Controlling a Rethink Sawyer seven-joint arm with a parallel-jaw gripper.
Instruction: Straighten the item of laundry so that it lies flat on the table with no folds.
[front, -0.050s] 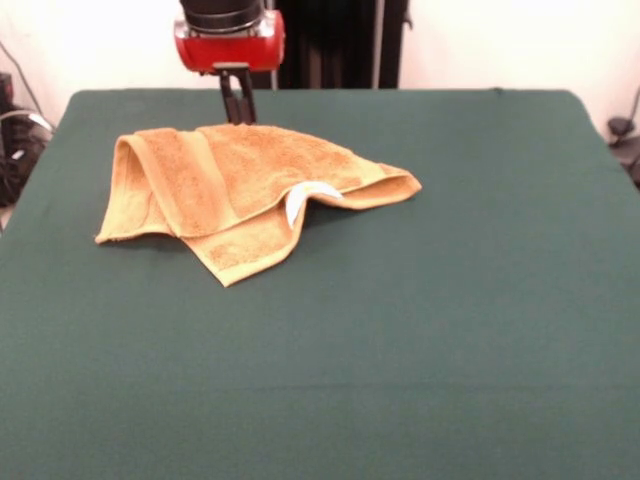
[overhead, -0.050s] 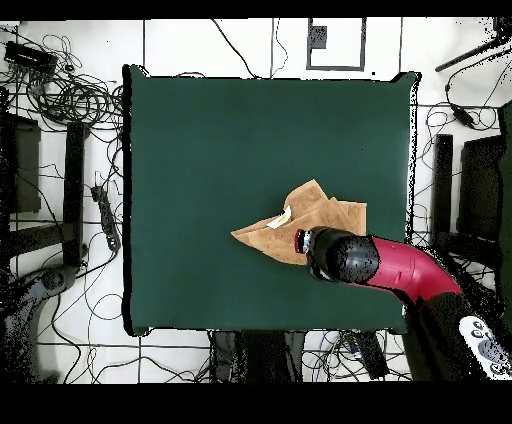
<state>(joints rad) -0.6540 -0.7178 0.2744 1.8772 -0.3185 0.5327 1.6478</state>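
The item of laundry (front, -0.050s: 250, 185) is a mustard-yellow towel lying crumpled on the far left part of the green table (front, -0.050s: 420, 350). Its left side is folded over, one corner points toward the near side, and a white tag (front, -0.050s: 300, 202) curls up at a fold near the middle. My gripper (front, -0.050s: 238, 110) comes straight down at the towel's far edge, its dark fingers close together and its tips above the cloth. In the overhead view the towel (overhead, -0.050s: 318, 213) lies right of the table's (overhead, -0.050s: 220, 140) centre, and the dark end of the red arm (overhead, -0.050s: 400, 272) covers its lower right part.
Cables and dark stands (overhead, -0.050s: 75, 180) lie on the floor round the table. The arm reaches in from the lower right of the overhead view. Wide green cloth stretches on all sides of the towel.
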